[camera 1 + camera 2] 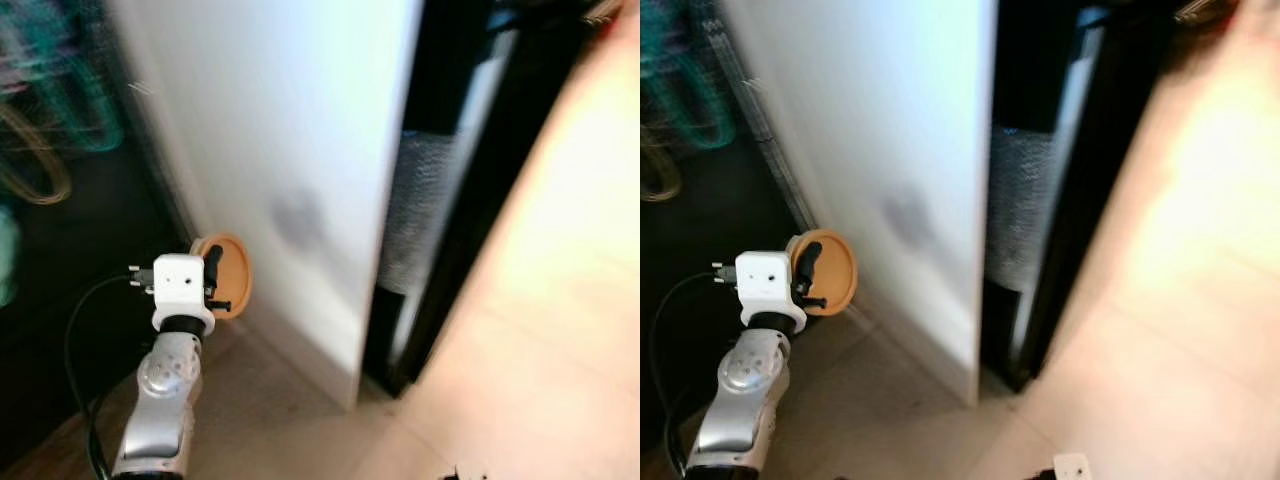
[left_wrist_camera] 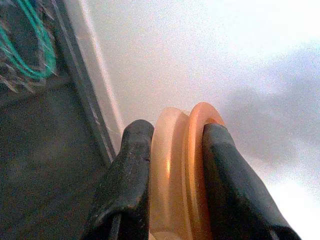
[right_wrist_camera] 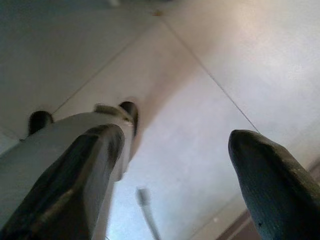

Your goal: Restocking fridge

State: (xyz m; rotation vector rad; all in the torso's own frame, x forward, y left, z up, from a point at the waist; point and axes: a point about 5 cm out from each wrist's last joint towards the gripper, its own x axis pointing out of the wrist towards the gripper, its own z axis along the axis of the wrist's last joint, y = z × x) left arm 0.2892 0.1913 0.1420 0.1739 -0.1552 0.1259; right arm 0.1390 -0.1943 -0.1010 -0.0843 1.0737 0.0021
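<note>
A round orange container (image 1: 234, 276), flat like a lidded tub, is held on edge in my left gripper (image 1: 214, 278), low down beside a tall white panel (image 1: 300, 150). The left wrist view shows the two black fingers (image 2: 127, 180) shut on the orange container (image 2: 181, 165), with the white panel close behind it. My right gripper (image 3: 175, 145) hangs open over the pale floor with nothing between its fingers. The head views are blurred.
Right of the white panel is a dark gap (image 1: 455, 180) with a silvery textured thing (image 1: 415, 215) inside. A dark area with blurred green loops (image 1: 60, 90) lies to the left. Pale tiled floor (image 1: 520, 340) spreads to the right.
</note>
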